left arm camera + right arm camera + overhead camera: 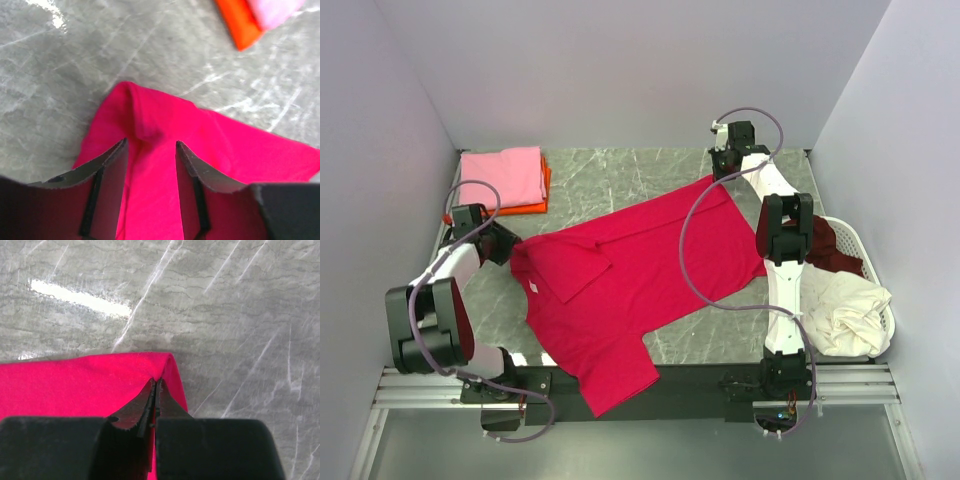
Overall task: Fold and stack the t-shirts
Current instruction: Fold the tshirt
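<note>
The crimson red soft fabric t-shirt (640, 270) lies mostly flat on the grey marbled table (620, 180), running from 7 o'clock to 1 o'clock. The right gripper (723, 170) pinches its 1 o'clock corner, jaws pressed together. The left gripper (505, 243), at the 9 o'clock edge, has its jaws spread and seems only to straddle a raised fold.

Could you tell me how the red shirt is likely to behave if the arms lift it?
Probably floppy: the red shirt creases and drapes off the table at its near edge. Likely light, since the right fingers pinch just a corner. It may slide easily on that glossy surface.
</note>
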